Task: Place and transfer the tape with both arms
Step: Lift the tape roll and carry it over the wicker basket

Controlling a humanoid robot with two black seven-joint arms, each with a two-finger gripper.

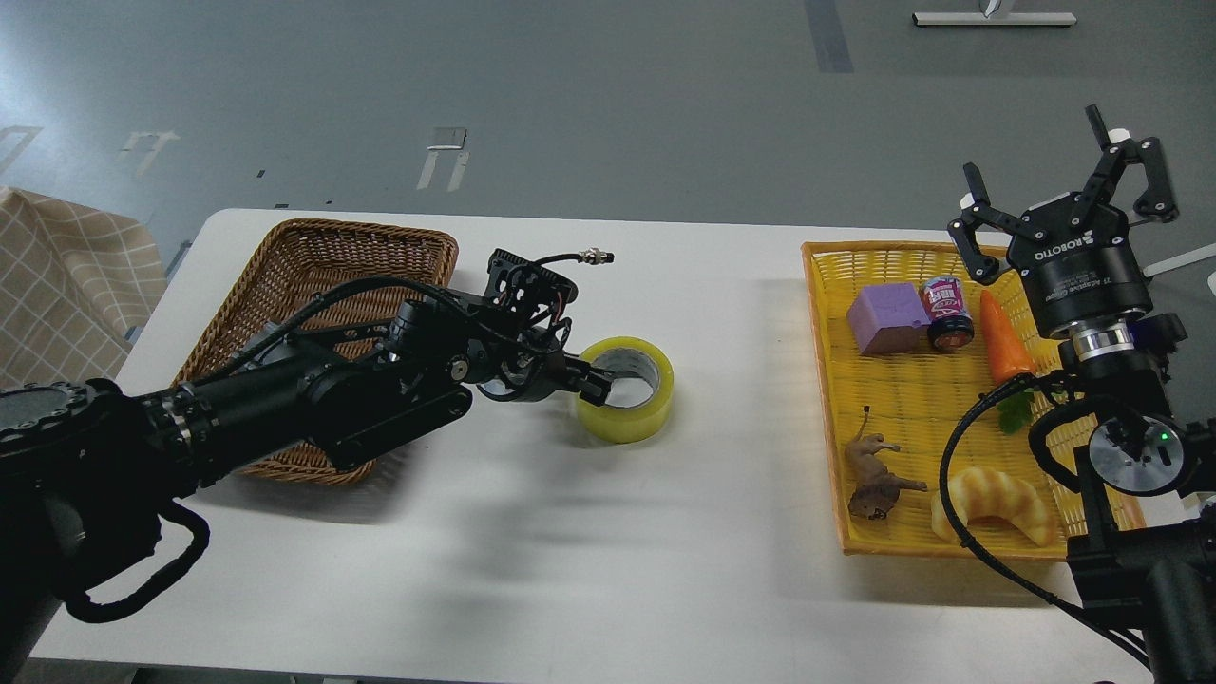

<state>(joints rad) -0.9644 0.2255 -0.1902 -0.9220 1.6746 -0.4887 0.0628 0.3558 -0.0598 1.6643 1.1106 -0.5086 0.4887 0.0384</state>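
Note:
The tape (629, 410), a yellow roll with a grey core, lies flat on the white table (532, 532) near its middle. My left gripper (597, 381) reaches in from the left and sits at the roll's left wall. Its fingers are close together, with one tip inside the core and the wall pinched between them. My right gripper (1037, 150) is open and empty, its fingers spread and pointing up. It is held above the far right corner of the yellow basket (822, 380), well away from the tape.
A brown wicker basket (313, 249) stands at the left, under my left arm. The yellow basket holds a purple block (885, 320), a small can (947, 309), a carrot (1002, 340), a toy animal (874, 475) and a croissant toy (993, 499).

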